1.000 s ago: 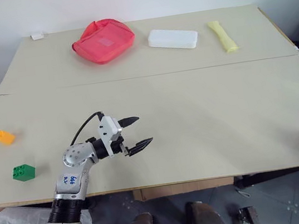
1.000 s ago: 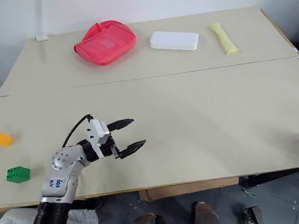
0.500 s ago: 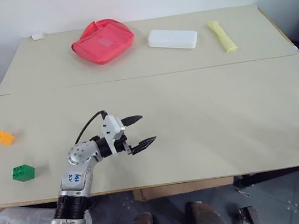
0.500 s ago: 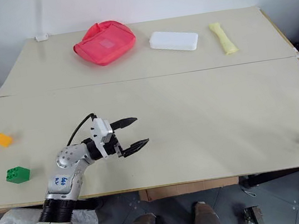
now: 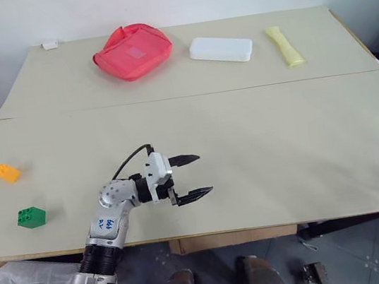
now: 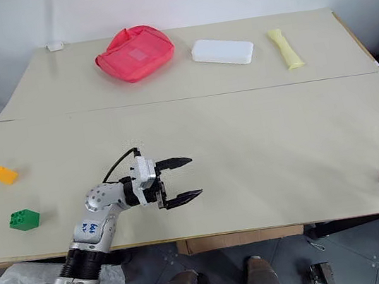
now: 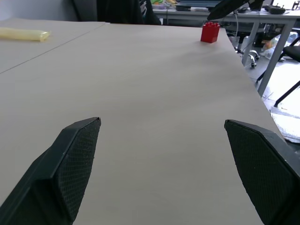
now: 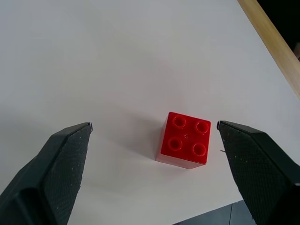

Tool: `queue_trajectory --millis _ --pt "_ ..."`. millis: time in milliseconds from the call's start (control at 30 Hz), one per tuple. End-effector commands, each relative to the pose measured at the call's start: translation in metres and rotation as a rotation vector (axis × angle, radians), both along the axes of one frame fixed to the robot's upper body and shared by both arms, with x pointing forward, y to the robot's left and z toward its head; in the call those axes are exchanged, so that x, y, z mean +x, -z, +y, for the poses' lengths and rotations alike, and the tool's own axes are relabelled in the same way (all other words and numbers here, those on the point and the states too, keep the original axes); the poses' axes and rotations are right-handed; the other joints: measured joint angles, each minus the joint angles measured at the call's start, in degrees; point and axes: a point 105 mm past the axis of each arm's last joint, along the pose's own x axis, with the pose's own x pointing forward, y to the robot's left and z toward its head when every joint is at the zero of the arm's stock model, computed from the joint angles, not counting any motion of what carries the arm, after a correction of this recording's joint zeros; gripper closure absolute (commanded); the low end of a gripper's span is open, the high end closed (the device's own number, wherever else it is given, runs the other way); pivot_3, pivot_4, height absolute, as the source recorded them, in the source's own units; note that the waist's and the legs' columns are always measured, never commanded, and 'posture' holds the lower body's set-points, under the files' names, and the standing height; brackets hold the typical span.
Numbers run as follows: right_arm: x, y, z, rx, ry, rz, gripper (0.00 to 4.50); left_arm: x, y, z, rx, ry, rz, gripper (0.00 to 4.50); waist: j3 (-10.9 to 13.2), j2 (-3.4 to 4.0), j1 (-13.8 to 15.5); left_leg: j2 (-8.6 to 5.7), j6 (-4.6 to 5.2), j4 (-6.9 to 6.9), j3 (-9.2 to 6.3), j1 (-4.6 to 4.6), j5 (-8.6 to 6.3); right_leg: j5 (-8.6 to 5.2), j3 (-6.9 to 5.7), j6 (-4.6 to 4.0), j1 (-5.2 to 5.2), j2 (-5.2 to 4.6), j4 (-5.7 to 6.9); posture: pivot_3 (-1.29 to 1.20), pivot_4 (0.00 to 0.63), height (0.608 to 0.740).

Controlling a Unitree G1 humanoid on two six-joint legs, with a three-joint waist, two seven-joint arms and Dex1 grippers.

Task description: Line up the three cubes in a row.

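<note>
While the red cube (image 8: pixel 183 140) sits at the table's (image 6: pixel 261 145) right edge between the spread right gripper (image 8: pixel 154 145) fingers, untouched, it could be nudged off by an off-centre closure.

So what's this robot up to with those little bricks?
It is meant to line three toy bricks up in a row, and none is lined up yet. The orange brick and green brick sit apart near the table's left edge. The red brick sits alone at the far right edge, with the open right gripper poised over it, not gripping. The left gripper hangs open over bare table, holding nothing.
</note>
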Motion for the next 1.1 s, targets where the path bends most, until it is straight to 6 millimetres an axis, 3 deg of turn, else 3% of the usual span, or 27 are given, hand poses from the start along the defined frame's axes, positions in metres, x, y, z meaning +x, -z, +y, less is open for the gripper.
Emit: queue_trajectory --millis 33,233,333,567,767,833,900,967,1100 --pt "0.001 0.008 -0.008 -0.034 0.035 0.025 0.02 -0.006 -0.016 -0.01 -0.021 0.048 -0.07 0.0 0.0 0.0 0.0 0.0 0.0 0.0 0.0 0.0 0.0 0.0 0.0 0.0 0.0 0.0 0.0 0.0 0.15 0.74" --pt "0.009 0.023 -0.019 -0.054 0.065 0.042 0.02 -0.006 -0.018 -0.009 -0.024 0.035 -0.071 0.0 -0.01 0.01 -0.09 0.0 0.01 0.0 0.02 0.01 0.0 0.0 0.01 0.0 -0.01 0.02 0.01 0.0 0.15 0.74" --pt "0.015 0.023 -0.024 -0.063 0.085 0.021 0.6 -0.005 -0.019 -0.006 -0.02 0.025 -0.077 0.0 -0.01 0.02 -0.11 0.0 0.01 0.0 0.05 0.02 0.01 0.0 0.03 0.0 -0.01 0.04 0.02 0.0 0.15 0.74" --pt "0.023 0.026 -0.012 -0.027 0.021 0.006 2.91 -0.001 -0.02 0.002 -0.022 -0.025 -0.083 0.0 -0.02 0.02 -0.05 0.0 0.01 0.0 0.05 0.01 0.01 0.0 0.04 0.0 -0.03 0.04 0.04 0.0 0.15 0.74" --pt "0.051 -0.001 0.008 -0.029 -0.127 -0.057 3.01 0.001 -0.017 0.017 -0.01 -0.099 -0.083 0.0 -0.04 0.07 -0.47 0.02 0.02 0.02 0.12 0.03 0.01 0.0 0.14 0.0 -0.06 0.05 0.06 0.0 0.15 0.74" --pt "0.065 -0.012 0.029 -0.031 -0.272 -0.09 3.01 0.002 -0.017 0.021 -0.008 -0.121 -0.085 0.0 -0.06 0.1 -0.44 0.03 0.01 0.01 0.15 0.04 0.01 0.0 0.16 0.0 -0.08 0.05 0.09 0.0 0.15 0.74" --pt "0.084 -0.032 0.082 -0.055 -0.593 -0.157 3.01 0.004 -0.018 0.03 -0.026 -0.174 -0.077 0.0 -0.05 0.1 -0.54 0.05 0.01 0.02 0.15 0.04 0.01 0.0 0.16 0.0 -0.09 0.08 0.09 0.0 0.15 0.74" --pt "0.088 -0.044 0.129 -0.088 -0.901 -0.194 3.01 0.003 -0.017 0.039 -0.039 -0.22 -0.06 0.0 -0.05 0.09 -0.77 0.08 0.01 0.01 0.19 0.04 0.01 0.0 0.18 0.0 -0.11 0.12 0.09 0.0 0.15 0.74" --pt "0.104 -0.035 0.183 -0.226 -1.285 -0.116 3.01 -0.008 -0.001 0.061 -0.003 -0.302 -0.014 0.0 -0.02 0.04 -1.27 0.13 0.0 0.0 0.17 0.03 -0.01 0.0 0.14 0.0 -0.12 0.15 0.04 0.0 0.15 0.74"
